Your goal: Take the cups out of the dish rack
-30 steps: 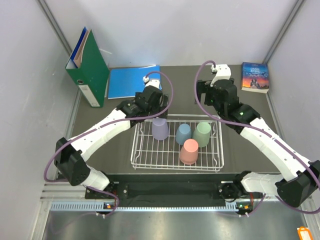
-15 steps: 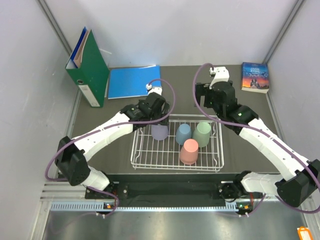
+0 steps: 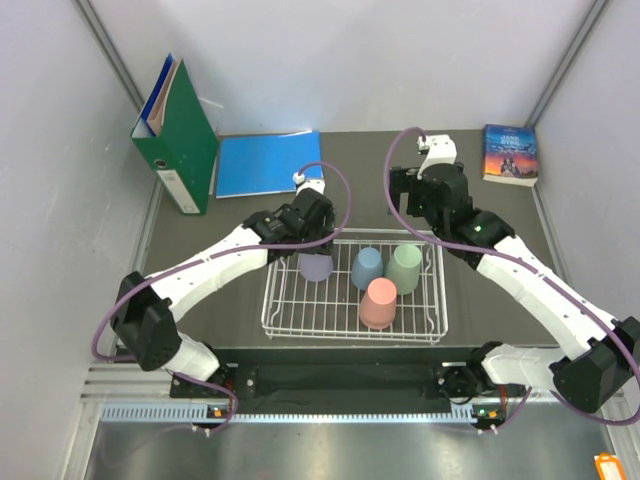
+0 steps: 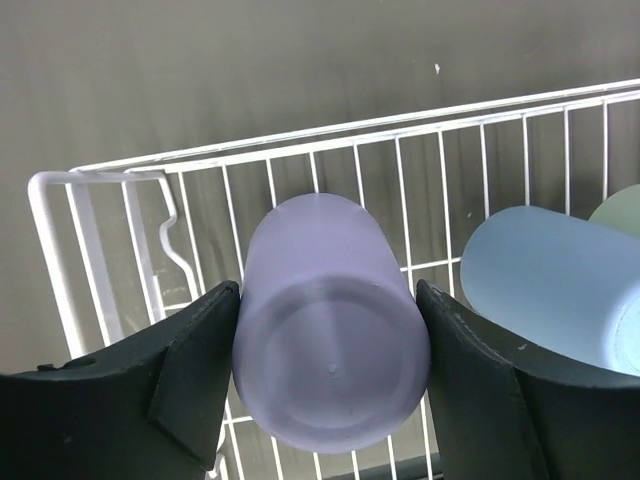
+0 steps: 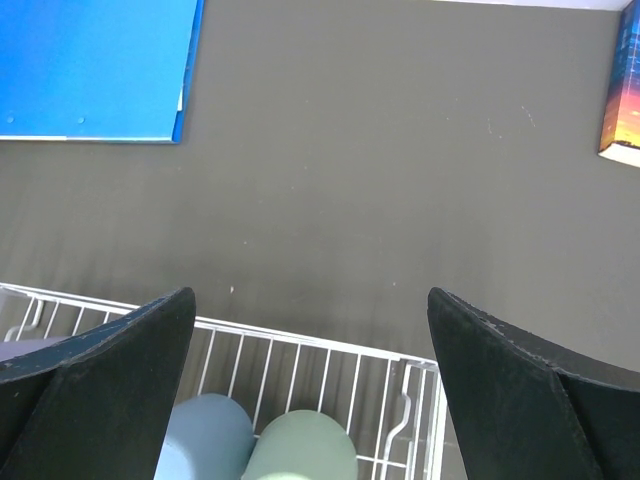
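The white wire dish rack holds four upside-down cups. My left gripper is down over the lavender cup at the rack's far left corner, and its black fingers press on both sides of the cup, which stands in the rack. The dusty blue cup and sage green cup stand side by side to its right, and the salmon pink cup is nearer me. My right gripper is wide open and empty above the rack's far edge, over the green cup and the blue cup.
A green binder stands at the far left with a blue folder lying beside it. A book lies at the far right. Grey walls close in both sides of the table.
My left gripper has come down and toward me over the lavender cup, and its fingers now sit on both sides of it. The right gripper has shifted slightly down.
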You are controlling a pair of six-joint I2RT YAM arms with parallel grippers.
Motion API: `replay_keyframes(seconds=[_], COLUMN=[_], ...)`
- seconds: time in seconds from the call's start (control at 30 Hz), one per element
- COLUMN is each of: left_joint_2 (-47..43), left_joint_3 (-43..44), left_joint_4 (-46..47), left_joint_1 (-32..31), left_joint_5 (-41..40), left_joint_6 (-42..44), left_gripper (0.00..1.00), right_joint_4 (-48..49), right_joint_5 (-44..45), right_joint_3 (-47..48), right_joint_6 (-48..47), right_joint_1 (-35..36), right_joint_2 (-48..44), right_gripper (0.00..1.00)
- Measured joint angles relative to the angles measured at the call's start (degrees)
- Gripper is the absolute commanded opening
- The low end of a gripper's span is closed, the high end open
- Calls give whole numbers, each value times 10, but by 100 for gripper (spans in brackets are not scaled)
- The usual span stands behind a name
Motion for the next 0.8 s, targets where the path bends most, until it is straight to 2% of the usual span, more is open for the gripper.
replay_keyframes(seconds=[0.13, 0.47, 0.63, 0.73, 0.8], left_joint_2=[0, -3, -34, -57, -70], left_joint_3=[29, 199, 212, 212, 205], left_joint_4=[-34, -89, -75, -41, 2], left_joint_1=[-2, -2, 6, 32, 70], left_joint_5=[-11, -57, -60, -27, 20], left_joint_6=[3, 31, 31, 23, 3], left_gripper=[0, 0, 0, 0, 0], right_joint_4=[0, 0, 17, 34, 51], right_joint_5=[0, 0, -25, -69, -103], right_joint_3=[0, 1, 0, 0, -3], right_joint_6=[0, 2, 31, 57, 76], right_joint_1=[0, 0, -12, -37, -54], right_joint_2=[0, -1, -21, -33, -37], right_gripper=[100, 100, 100, 95, 84])
